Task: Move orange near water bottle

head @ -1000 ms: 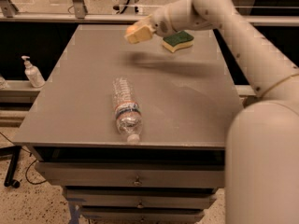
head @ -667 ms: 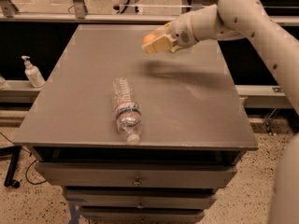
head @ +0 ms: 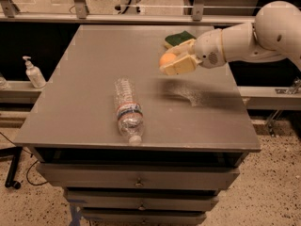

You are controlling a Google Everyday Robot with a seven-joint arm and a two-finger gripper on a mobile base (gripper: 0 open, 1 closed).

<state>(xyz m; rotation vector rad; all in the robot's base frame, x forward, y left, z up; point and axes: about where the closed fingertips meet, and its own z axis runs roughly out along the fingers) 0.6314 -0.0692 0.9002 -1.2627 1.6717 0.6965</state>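
Note:
A clear ribbed water bottle (head: 127, 108) with a white cap and a red-blue label lies on its side on the grey table (head: 84, 88), cap toward the front edge. My gripper (head: 173, 61) hangs above the table's right middle, to the right of and behind the bottle. Its cream fingers are shut on the orange (head: 166, 59), a small round fruit that shows between them. The orange is held clear of the table top.
A green-and-yellow sponge (head: 178, 37) lies at the table's back right, just behind my gripper. A white pump dispenser bottle (head: 33, 73) stands on a ledge left of the table. Drawers sit under the table's front edge.
My arm has pulled back to the right and my gripper has moved nearer over the table with the orange in it. The sponge now shows behind it. The bottle has not moved.

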